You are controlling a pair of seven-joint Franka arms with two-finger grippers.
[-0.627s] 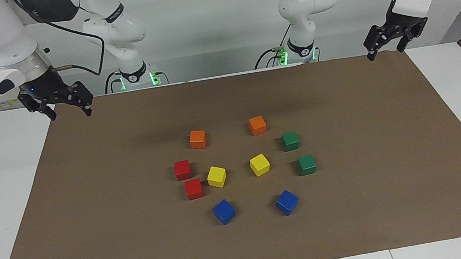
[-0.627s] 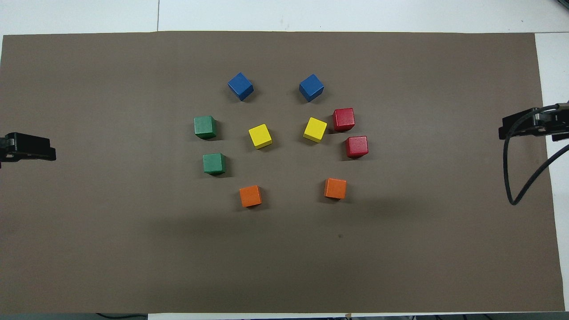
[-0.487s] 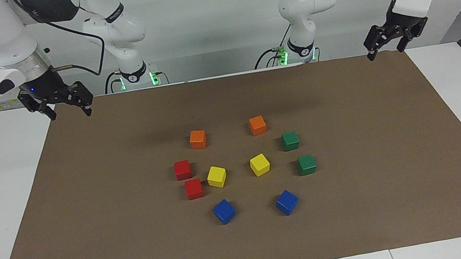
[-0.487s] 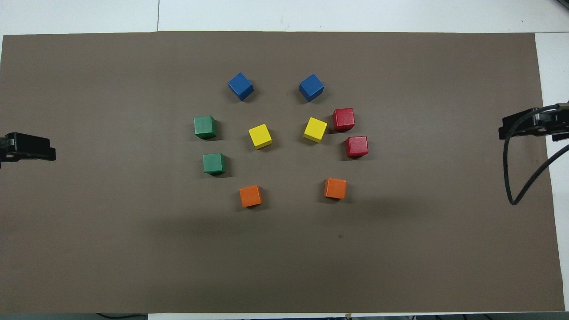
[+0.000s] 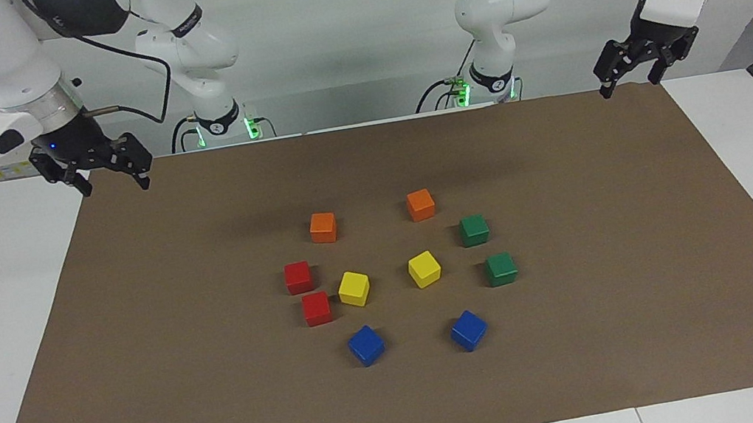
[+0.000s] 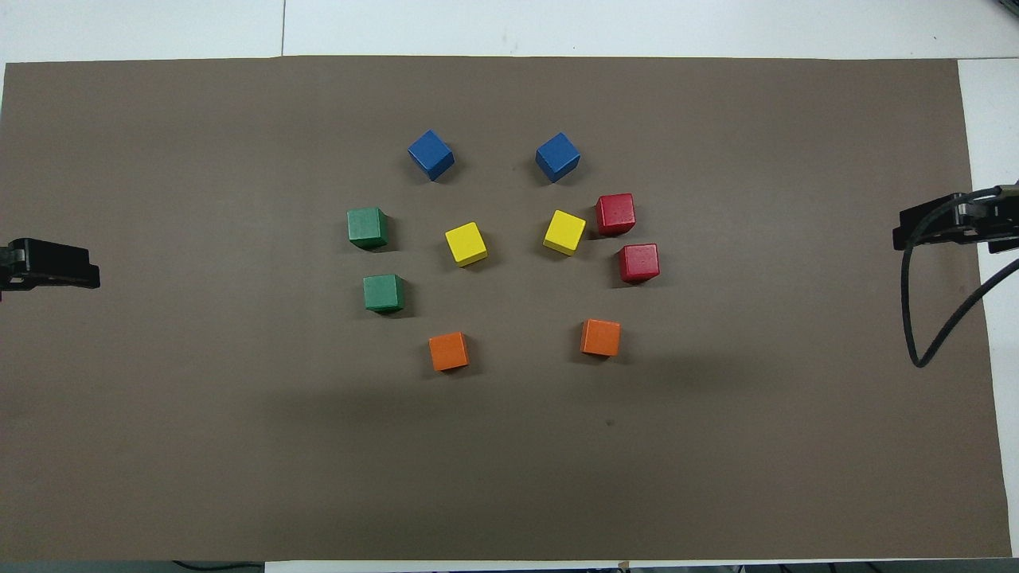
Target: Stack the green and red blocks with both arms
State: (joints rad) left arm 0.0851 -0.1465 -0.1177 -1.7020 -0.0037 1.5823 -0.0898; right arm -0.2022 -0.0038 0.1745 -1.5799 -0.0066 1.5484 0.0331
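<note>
Two green blocks lie on the brown mat toward the left arm's end, one (image 5: 474, 230) (image 6: 384, 292) nearer to the robots than the other (image 5: 501, 268) (image 6: 367, 227). Toward the right arm's end lie two red blocks (image 5: 298, 277) (image 5: 317, 308), close together and also seen from overhead (image 6: 639, 263) (image 6: 615, 214). All four rest singly on the mat. My left gripper (image 5: 628, 84) (image 6: 56, 264) hangs open and empty over the middle of the mat's edge at its own end. My right gripper (image 5: 113, 182) (image 6: 939, 227) hangs open and empty over the middle of the mat's opposite edge.
Two orange cubes (image 5: 323, 227) (image 5: 421, 204) lie nearest the robots, two yellow cubes (image 5: 354, 289) (image 5: 424, 268) in the middle, two blue cubes (image 5: 366, 345) (image 5: 469, 330) farthest. The brown mat (image 5: 625, 324) covers most of the white table. A black cable (image 6: 915, 318) loops below the right gripper.
</note>
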